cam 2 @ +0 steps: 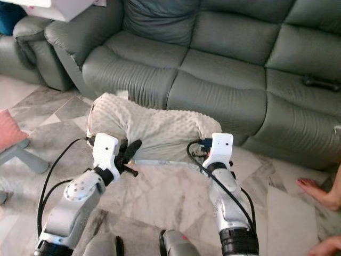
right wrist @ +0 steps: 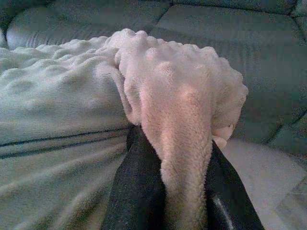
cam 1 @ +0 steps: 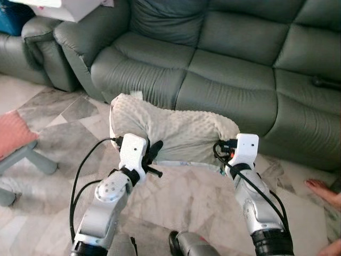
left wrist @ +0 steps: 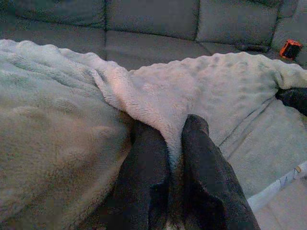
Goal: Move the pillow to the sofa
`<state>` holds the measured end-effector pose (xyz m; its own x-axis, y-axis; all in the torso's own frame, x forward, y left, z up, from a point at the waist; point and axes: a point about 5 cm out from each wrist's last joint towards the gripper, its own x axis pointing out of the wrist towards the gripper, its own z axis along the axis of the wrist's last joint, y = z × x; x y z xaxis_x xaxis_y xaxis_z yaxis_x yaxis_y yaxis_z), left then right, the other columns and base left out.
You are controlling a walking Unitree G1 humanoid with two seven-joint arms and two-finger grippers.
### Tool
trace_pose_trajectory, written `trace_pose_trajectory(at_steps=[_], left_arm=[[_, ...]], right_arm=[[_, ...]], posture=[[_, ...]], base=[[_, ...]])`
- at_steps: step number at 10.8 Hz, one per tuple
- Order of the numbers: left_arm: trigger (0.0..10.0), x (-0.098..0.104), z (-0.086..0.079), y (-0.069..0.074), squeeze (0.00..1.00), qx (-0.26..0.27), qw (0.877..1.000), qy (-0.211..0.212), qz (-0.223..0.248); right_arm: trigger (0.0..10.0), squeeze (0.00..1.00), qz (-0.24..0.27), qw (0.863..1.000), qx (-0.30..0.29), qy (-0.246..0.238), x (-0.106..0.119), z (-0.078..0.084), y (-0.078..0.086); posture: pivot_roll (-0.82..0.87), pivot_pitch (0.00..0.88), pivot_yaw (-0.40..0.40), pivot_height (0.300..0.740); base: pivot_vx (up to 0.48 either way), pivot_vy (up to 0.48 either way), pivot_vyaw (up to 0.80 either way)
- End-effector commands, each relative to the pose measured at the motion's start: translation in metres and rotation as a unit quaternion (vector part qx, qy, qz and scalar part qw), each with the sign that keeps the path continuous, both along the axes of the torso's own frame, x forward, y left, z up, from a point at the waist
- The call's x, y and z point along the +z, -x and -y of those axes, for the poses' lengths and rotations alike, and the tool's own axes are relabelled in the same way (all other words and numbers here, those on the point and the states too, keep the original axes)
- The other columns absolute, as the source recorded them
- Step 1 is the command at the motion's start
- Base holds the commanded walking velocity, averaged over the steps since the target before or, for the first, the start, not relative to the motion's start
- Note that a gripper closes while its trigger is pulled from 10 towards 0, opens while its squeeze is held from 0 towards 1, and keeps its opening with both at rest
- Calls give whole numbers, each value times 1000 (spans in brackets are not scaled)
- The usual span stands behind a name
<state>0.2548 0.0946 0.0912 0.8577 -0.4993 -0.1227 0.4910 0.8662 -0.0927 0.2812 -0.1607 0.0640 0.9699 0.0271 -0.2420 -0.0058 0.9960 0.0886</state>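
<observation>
A cream, bumpy-textured pillow [cam 1: 170,130] hangs in the air between my two arms, just in front of the grey-green leather sofa [cam 1: 224,64]. My left gripper [cam 1: 152,152] is shut on the pillow's near left edge; in the left wrist view its black fingers [left wrist: 148,172] pinch a fold of the fabric [left wrist: 168,110]. On the pillow's right corner my right gripper [cam 1: 226,149] is shut, and the right wrist view shows a thick fold [right wrist: 184,143] squeezed between its fingers [right wrist: 139,187]. The sofa seat [cam 2: 160,64] lies directly beyond the pillow.
A second sofa section [cam 1: 32,48] stands at the far left with a white box [cam 1: 69,8] on its arm. A pink-topped stool [cam 1: 18,141] sits on the marble floor at left. A person's foot [cam 1: 322,189] rests on the floor at right. A dark remote [cam 1: 325,82] lies on the right seat.
</observation>
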Motion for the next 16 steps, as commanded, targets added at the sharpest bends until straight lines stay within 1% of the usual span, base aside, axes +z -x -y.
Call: trace_pose_trajectory(at_steps=[1,3,11,14,16], left_arm=[[10000,6,4,2,0,-18,1000,7,13],[10000,5,7,5,0,-29,999,11,11],[10000,6,9,2,0,-33,999,12,9],[10000,6,7,-2,0,-15,1000,3,11],[10000,5,5,-5,0,3,1000,-6,11]], right_arm=[[10000,0,-5,1000,-25,7,-1,11,2],[10000,0,-5,1000,-23,7,-1,10,1],[10000,0,-8,1000,-19,4,-2,8,1],[10000,0,-5,1000,-10,0,-1,4,1],[10000,0,7,1000,15,-1,0,0,5]], posture=[[-27,125,-32,740],[-25,126,-34,740],[-28,137,-31,740],[-25,143,-28,740],[-27,146,-25,740]], base=[[270,0,-800],[326,0,-800],[339,0,-772],[381,0,0],[459,0,0]])
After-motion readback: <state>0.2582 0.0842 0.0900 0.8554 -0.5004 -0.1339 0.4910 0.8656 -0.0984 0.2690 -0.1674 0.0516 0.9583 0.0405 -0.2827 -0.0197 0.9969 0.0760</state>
